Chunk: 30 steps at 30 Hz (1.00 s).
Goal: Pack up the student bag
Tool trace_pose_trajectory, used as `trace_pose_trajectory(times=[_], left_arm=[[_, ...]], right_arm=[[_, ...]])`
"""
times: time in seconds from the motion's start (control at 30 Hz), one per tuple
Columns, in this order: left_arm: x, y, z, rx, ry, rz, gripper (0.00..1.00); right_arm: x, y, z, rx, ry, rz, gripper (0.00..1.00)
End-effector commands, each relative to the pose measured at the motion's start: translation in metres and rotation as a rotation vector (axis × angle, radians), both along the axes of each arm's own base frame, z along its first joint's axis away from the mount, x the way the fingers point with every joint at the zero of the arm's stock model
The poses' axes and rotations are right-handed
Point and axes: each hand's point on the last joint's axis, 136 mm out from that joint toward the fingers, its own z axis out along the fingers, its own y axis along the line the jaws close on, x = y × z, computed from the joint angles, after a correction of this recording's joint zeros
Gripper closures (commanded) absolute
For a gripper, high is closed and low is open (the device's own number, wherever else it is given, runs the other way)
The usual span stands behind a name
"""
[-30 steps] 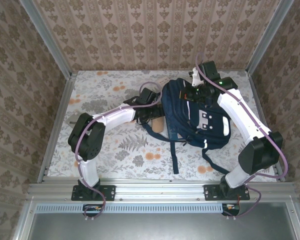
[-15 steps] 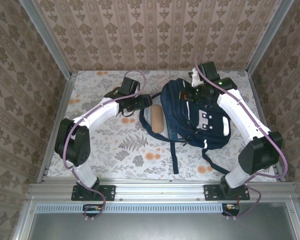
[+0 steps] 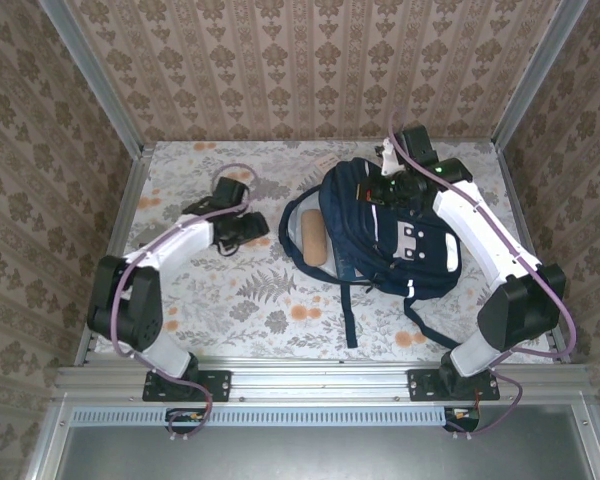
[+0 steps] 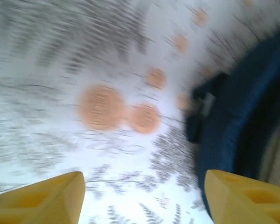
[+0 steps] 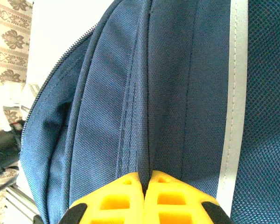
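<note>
Right gripper pinched tight on a fabric fold atop the student bag near the worktop's far-right corner, probably holding it open. Left gripper has its fingers apart, empty, left of the bag.

Left gripper, jaws open, now sits over the table well left of the student bag, pulled back from the bag's left edge where it worked a second ago, leaving the tan oval shape there uncovered.
</note>
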Motion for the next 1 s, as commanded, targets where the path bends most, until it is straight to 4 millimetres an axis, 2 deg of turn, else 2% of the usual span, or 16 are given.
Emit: trace_pose_trajectory(times=[0.0, 0.2, 0.3, 0.37, 0.5, 0.73, 0.97], left_arm=[[-0.003, 0.061, 0.018, 0.1, -0.026, 0.172, 0.18], [-0.016, 0.155, 0.018, 0.207, 0.019, 0.398, 0.01], [-0.021, 0.185, 0.012, 0.257, 0.048, 0.456, 0.0], [-0.021, 0.198, 0.005, 0.26, 0.066, 0.477, 0.0], [-0.018, 0.211, -0.012, 0.267, 0.127, 0.488, 0.0], [-0.009, 0.217, -0.047, 0.262, 0.221, 0.483, 0.0], [-0.003, 0.219, -0.066, 0.257, 0.242, 0.483, 0.0]], right_arm=[[-0.004, 0.005, 0.017, 0.022, -0.053, 0.011, 1.0], [-0.006, 0.011, 0.017, 0.026, -0.06, 0.026, 1.0], [-0.006, 0.013, 0.018, 0.028, -0.065, 0.031, 0.99], [-0.006, 0.014, 0.019, 0.03, -0.068, 0.034, 0.99], [-0.005, 0.016, 0.018, 0.034, -0.067, 0.037, 0.99], [-0.005, 0.016, 0.018, 0.031, -0.067, 0.037, 0.99], [-0.004, 0.015, 0.019, 0.026, -0.066, 0.033, 0.99]])
